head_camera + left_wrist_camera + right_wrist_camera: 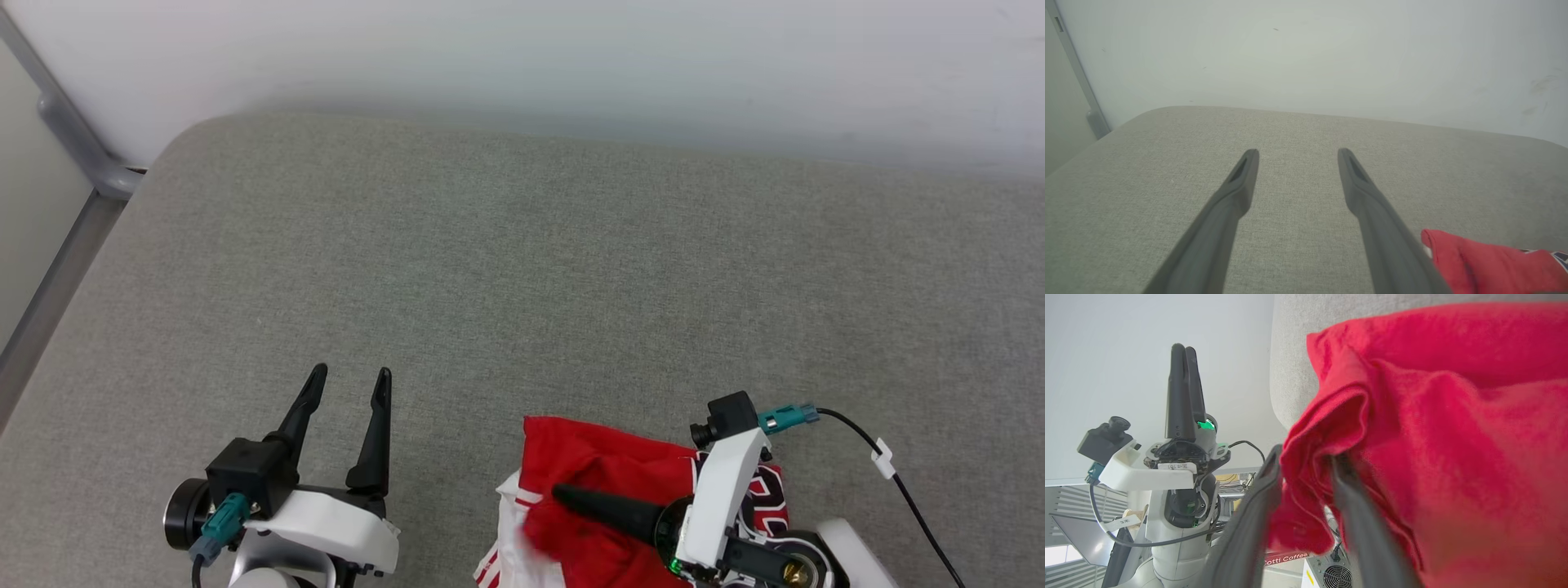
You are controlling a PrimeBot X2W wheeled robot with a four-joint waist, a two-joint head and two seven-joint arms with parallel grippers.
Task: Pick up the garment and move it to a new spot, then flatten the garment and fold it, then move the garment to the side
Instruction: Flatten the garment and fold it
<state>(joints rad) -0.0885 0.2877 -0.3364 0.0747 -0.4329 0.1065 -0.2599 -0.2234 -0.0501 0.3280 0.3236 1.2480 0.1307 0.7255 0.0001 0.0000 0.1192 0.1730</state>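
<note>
Red garment [1433, 416] — fold between right gripper [1306, 457] fingers [1249, 522]

White lettering "otti Coffee", cut off at left, on a red strip [1286, 558]

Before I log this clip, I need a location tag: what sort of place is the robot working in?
Probably an indoor lab or test room: a grey fabric-covered pad against a bare white wall, and, past the garment in the right wrist view, slatted blinds and a fan-vented equipment box.
</note>
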